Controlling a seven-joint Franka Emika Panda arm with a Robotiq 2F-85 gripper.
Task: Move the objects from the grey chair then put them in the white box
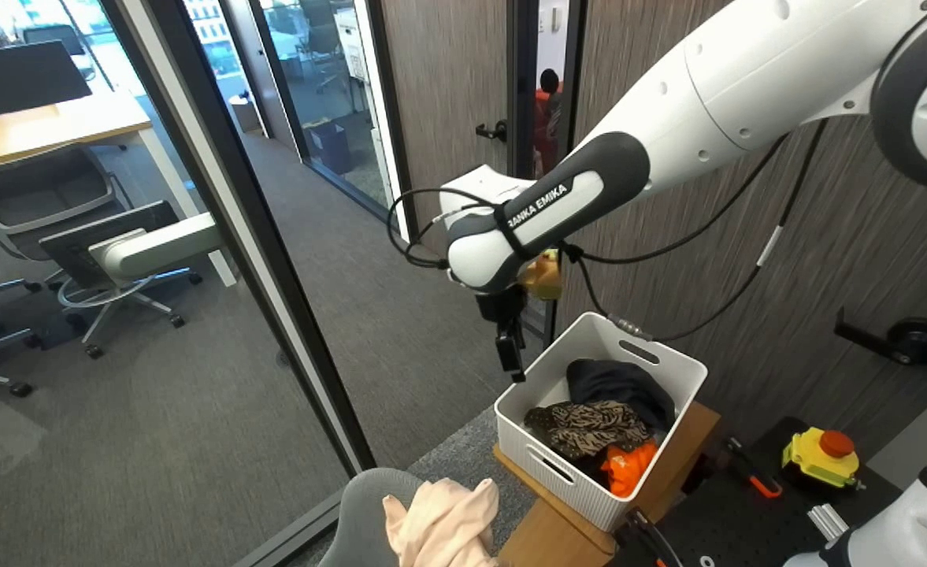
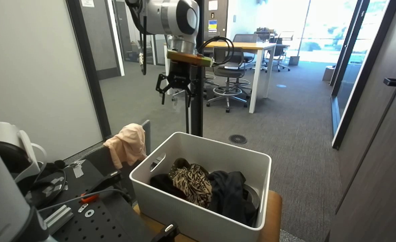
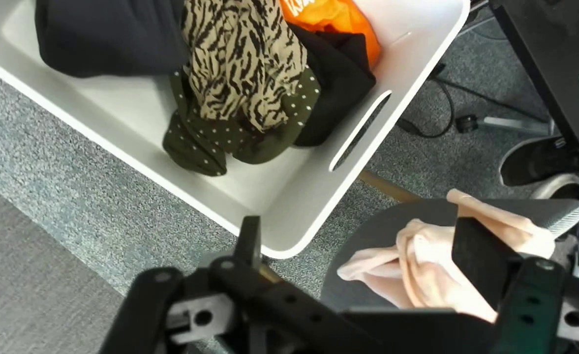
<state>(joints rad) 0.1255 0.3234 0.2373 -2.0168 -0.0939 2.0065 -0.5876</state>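
Observation:
A peach cloth [image 1: 446, 520] lies draped over the grey chair [image 1: 362, 516]. The cloth [image 2: 129, 143] and the chair back [image 2: 147, 134] also show in an exterior view. The white box [image 2: 191, 216] holds a dark cloth [image 1: 621, 390], a black-and-tan patterned cloth [image 1: 597, 425] and an orange cloth [image 1: 628, 466]. My gripper [image 2: 176, 100] is open and empty, in the air above the level of the box rim, off to one side. In the wrist view its fingers [image 3: 360, 231] are wide apart, with the box corner and the peach cloth [image 3: 427, 255] well below.
The box stands on a wooden stand [image 1: 550, 531]. A black perforated table [image 2: 93, 228] with tools and a yellow emergency stop [image 1: 817, 458] is beside it. A glass wall's dark frame [image 1: 305, 346] runs near the chair. A person's shoe [image 3: 530, 160] shows near the chair.

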